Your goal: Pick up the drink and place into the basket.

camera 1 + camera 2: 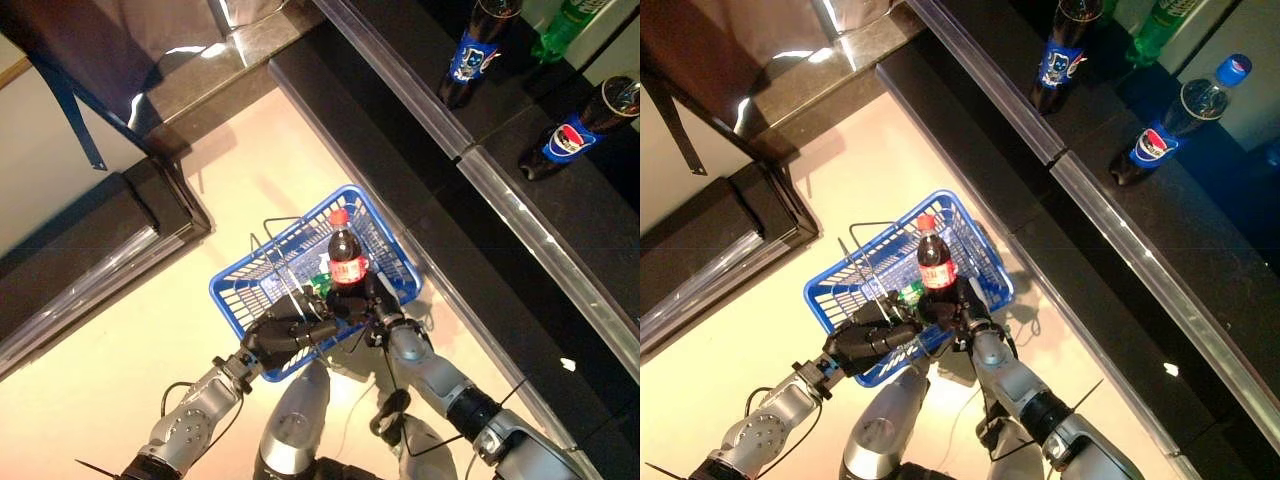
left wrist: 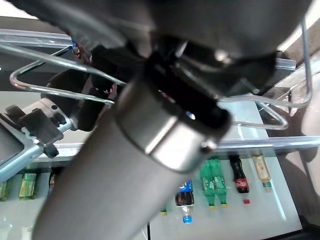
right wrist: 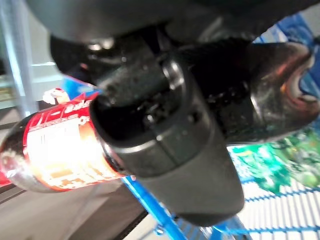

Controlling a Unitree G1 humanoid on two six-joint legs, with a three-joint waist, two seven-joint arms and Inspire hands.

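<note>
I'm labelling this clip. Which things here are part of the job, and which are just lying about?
Job:
cola bottle, gripped in the right hand
blue basket, wire handle held by the left hand

Lying about:
two dark blue-label bottles on the shelf
green bottle there
green item in basket

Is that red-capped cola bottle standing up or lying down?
Upright. The cola bottle points its red cap upward over the blue basket, gripped low by the right hand.

Head overhead, wrists close-up
</note>
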